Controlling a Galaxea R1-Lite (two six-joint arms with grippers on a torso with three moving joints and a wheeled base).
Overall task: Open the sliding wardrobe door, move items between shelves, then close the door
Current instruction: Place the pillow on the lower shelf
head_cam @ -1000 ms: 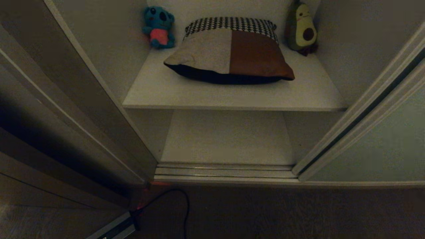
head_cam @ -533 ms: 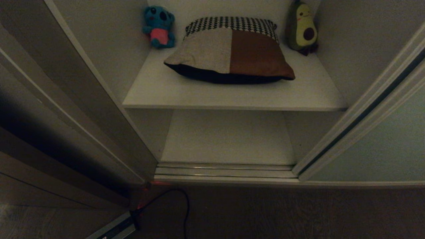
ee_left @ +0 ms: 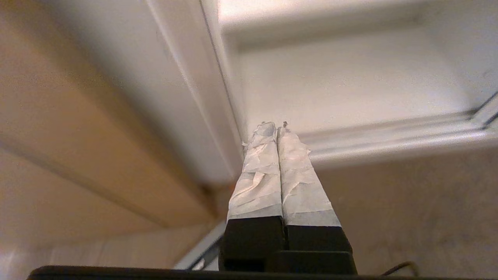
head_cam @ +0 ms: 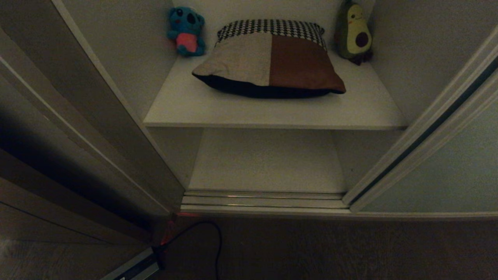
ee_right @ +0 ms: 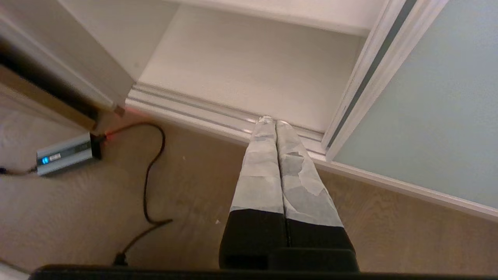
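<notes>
The sliding wardrobe door (head_cam: pixel 447 171) stands slid to the right, leaving the compartment open. On the upper shelf (head_cam: pixel 186 107) lies a cream, brown and houndstooth patchwork cushion (head_cam: pixel 272 27), whose black edge shows in front. The lower shelf (head_cam: pixel 268 159) is bare. Neither arm shows in the head view. My left gripper (ee_left: pixel 277 125) is shut and empty above the floor, pointing at the left end of the floor track. Also shut and empty, my right gripper (ee_right: pixel 271 119) points at the track near the door (ee_right: pixel 428 109).
A blue plush toy (head_cam: pixel 186 31) and an avocado plush (head_cam: pixel 354 33) sit in the upper shelf's back corners. A grey power brick (ee_right: pixel 64 153) and its black cable (ee_right: pixel 149 175) lie on the floor at the left front. Brown side panelling (head_cam: pixel 46 136) bounds the left.
</notes>
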